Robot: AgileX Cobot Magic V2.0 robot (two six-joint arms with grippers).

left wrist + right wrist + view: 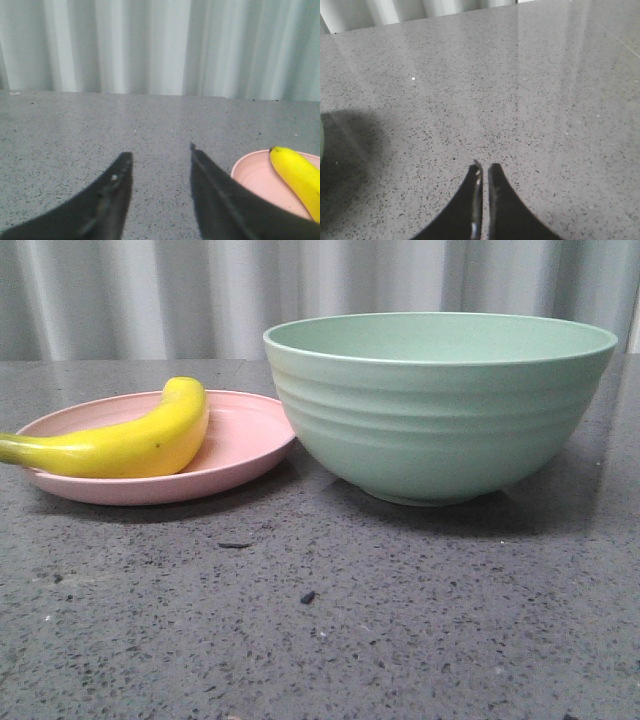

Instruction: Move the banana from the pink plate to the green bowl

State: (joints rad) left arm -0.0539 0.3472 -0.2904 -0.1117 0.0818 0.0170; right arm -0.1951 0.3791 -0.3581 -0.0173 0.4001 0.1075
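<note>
Banana (130, 443) lies on the pink plate (245, 435) beside the green bowl (440, 405), looks glossy, probably slippery and light, best gripped mid-body by the wide left claw (159, 156), while the right claw (484, 167) is nearly closed and empty.

You have a bright yellow banana (130, 440), stem end greenish, on a pale pink plate (245, 435); mint-green bowl (440, 410); dark grey speckled bench (400, 620); black gripper fingers (112, 192).
</note>
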